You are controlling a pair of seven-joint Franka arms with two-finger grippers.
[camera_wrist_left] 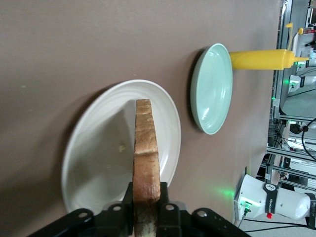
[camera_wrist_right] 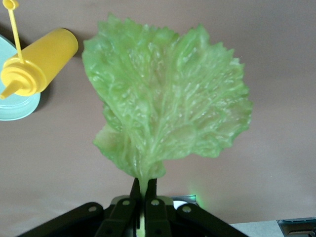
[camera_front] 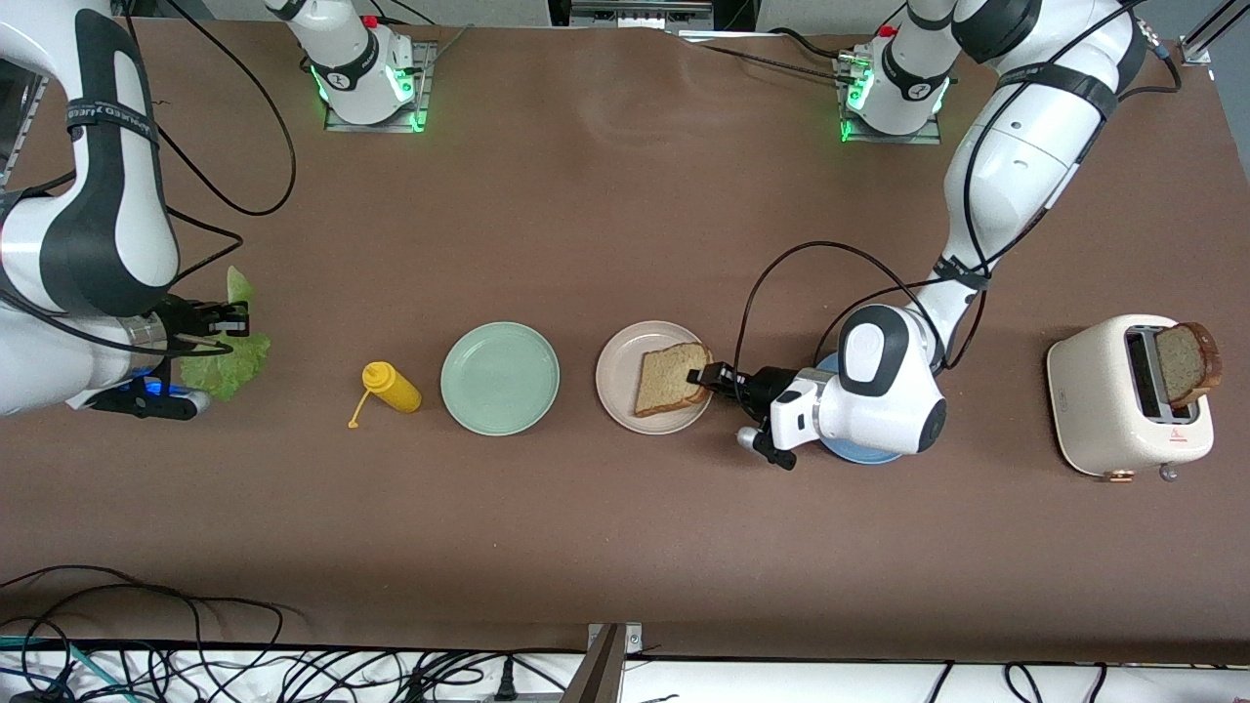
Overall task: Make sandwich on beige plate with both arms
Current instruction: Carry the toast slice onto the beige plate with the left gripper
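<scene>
The brown table (camera_front: 625,547) is spanned by both arms. The toaster (camera_front: 1131,395) is seen at the left arm's end, a bread slice (camera_front: 1189,363) standing in its slot. The beige plate (camera_front: 617,376) is placed between the mint green plate (camera_front: 499,378) and the blue plate (camera_front: 859,455). A second bread slice (camera_front: 670,379) is held over the beige plate, clamped at its crust by the left gripper (camera_front: 705,378). The lettuce leaf (camera_wrist_right: 165,111) is pinched by its stem in the right gripper (camera_wrist_right: 144,190) above the table at the right arm's end. The yellow squeeze bottle (camera_front: 393,387) is laid beside the mint green plate.
</scene>
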